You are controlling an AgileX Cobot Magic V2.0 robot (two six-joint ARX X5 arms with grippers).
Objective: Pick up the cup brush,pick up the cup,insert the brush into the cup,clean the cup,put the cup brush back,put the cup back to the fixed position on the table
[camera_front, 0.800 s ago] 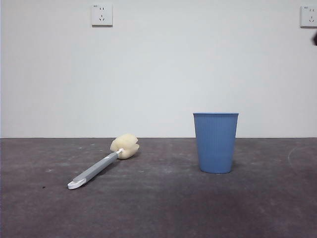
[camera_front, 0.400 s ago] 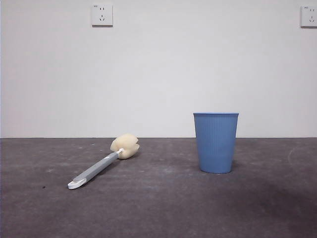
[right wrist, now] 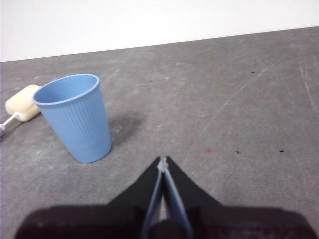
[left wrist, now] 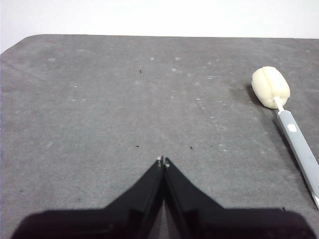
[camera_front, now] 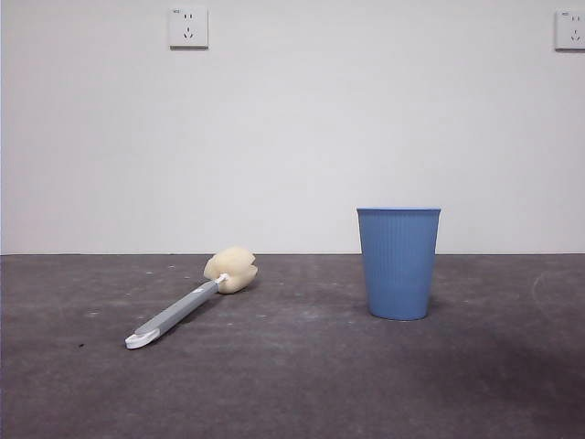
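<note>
The cup brush point(camera_front: 183, 306) lies flat on the table point(camera_front: 292, 384), its pale yellow sponge head point(camera_front: 230, 269) toward the wall and its white tip toward the front. The blue ribbed cup point(camera_front: 398, 262) stands upright to the brush's right, apart from it. Neither gripper shows in the front view. In the left wrist view my left gripper point(left wrist: 163, 160) is shut and empty, well off to the side of the brush point(left wrist: 294, 134). In the right wrist view my right gripper point(right wrist: 162, 160) is shut and empty, short of the cup point(right wrist: 75, 117) and to one side of it.
A white wall with two power sockets point(camera_front: 187, 27) stands behind the table. The table's rounded back corner point(left wrist: 30, 40) shows in the left wrist view. A faint curved scuff point(camera_front: 548, 283) marks the surface at the right.
A small dark tip at the front view's right edge, near the top, has left the picture. The brush and the cup have not moved.
</note>
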